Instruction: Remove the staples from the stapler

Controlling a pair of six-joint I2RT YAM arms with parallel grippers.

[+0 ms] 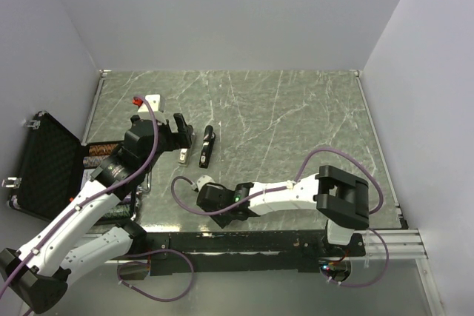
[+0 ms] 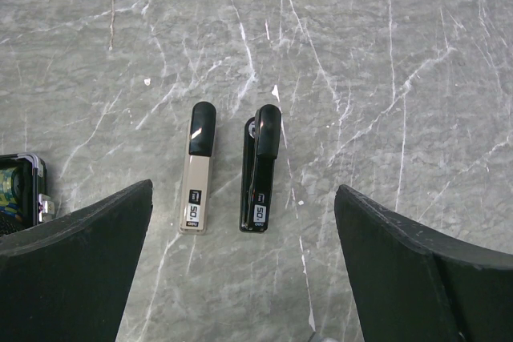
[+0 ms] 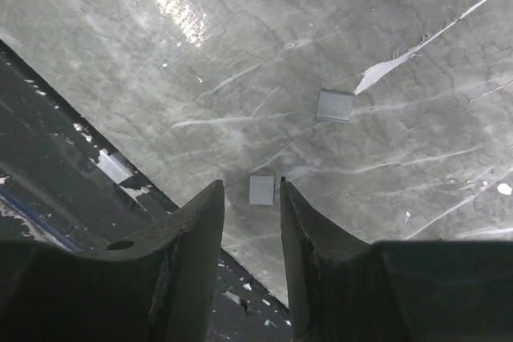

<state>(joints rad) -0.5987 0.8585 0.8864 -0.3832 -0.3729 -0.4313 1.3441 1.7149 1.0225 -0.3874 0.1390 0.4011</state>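
Right wrist view first: right pincer (image 3: 250, 194) narrowly parted, clenched on nothing, tips low over the bench (image 3: 120, 54). Dead ahead at 12 o'clock, right at the mouth of the gap, nearer staple strip (image 3: 261, 189), flat on the stone, close against the right-hand finger, slightly off the left-hand one. Nearly square from here, so long axis hard to call; edges roughly squared to the fingers. Farther out at about 1 o'clock, well apart from the tips, second staple strip (image 3: 334, 106), long axis roughly 9 to 3. Plainly the nearer arm for both strips; likely only a short forward dip and a squeeze needed. Left wrist view: left pincer (image 2: 243, 190) spread wide, grasping nothing, hovering above the black stapler (image 2: 260, 170) and, just beside it at 9 o'clock, a tan piece (image 2: 198, 178) with a black cap, parallel but not touching, long axes 12 to 6. Top external view: stapler at about 12 o'clock from the right pincer, red-and-white box (image 1: 148, 101) and open black case (image 1: 44, 160) off toward 10 and 9 o'clock. Surface grey-green marbled stone, white-veined, glossy; dark chipped front edge at 7 o'clock of the nearer strip, hence some risk of nudging it off. Plain pale walls on three sides.
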